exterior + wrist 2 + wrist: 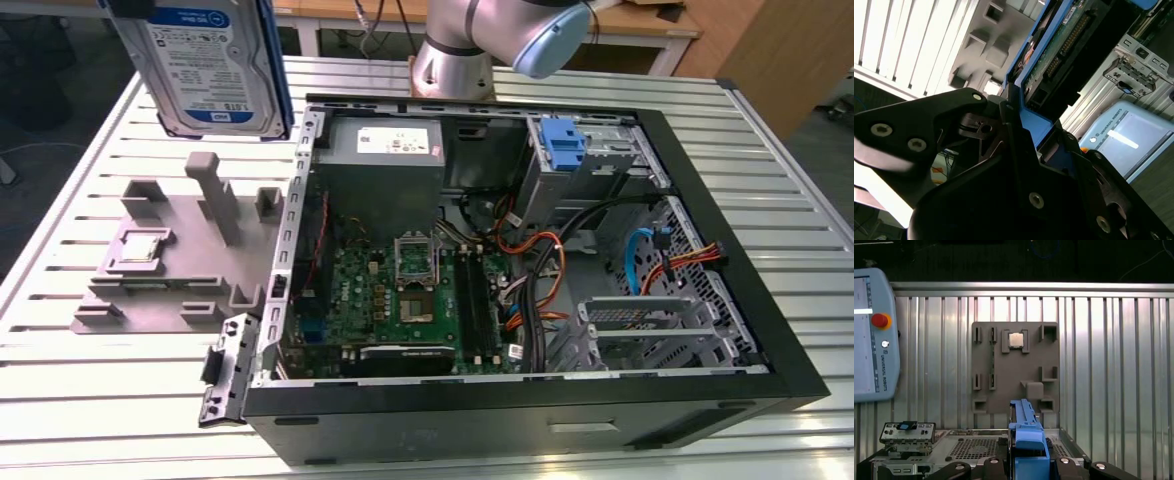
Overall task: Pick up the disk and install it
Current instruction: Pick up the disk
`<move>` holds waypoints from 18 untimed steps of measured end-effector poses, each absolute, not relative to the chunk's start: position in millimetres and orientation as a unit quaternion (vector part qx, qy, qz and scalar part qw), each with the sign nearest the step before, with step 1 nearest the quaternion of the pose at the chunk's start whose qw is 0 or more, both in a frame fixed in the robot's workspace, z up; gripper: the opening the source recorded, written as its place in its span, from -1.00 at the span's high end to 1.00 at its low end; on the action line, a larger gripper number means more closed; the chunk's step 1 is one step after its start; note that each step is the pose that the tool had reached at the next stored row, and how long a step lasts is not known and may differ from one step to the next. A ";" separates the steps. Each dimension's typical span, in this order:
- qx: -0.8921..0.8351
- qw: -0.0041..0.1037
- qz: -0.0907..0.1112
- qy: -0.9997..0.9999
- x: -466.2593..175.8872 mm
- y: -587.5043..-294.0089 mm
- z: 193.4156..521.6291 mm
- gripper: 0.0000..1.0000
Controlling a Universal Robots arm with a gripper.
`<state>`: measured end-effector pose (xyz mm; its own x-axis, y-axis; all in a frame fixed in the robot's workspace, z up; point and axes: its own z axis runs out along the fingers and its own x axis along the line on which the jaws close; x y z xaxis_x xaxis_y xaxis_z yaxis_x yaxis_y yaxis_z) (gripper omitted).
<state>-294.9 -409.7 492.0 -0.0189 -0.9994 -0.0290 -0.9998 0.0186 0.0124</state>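
The disk (200, 65) hangs upright in the air at the exterior view's upper left, above the grey fixture (160, 260). Its white-and-blue label faces the camera and a blue carrier runs along its edge. In both wrist views my gripper (1024, 117) is shut on the carrier. The second wrist view shows the disk's green circuit-board side (1054, 50). In the first wrist view my gripper (1026, 462) clamps the blue carrier edge (1026, 432), with the fixture (1014, 370) beyond it.
An open computer case (787, 340) lies on the slatted metal table, with a blue bracket (563, 145) in its drive bay. A small square chip (1015, 340) sits in the fixture. A teach pendant (871, 340) lies beside the case. The arm's base (454, 60) stands behind the case.
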 end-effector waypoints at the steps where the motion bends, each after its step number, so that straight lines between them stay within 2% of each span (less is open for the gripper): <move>1: -0.700 0.006 0.015 0.714 -294.6 -409.6 492.0 0.26; 18: -0.700 0.006 0.015 0.714 -288.5 -409.7 492.0 0.26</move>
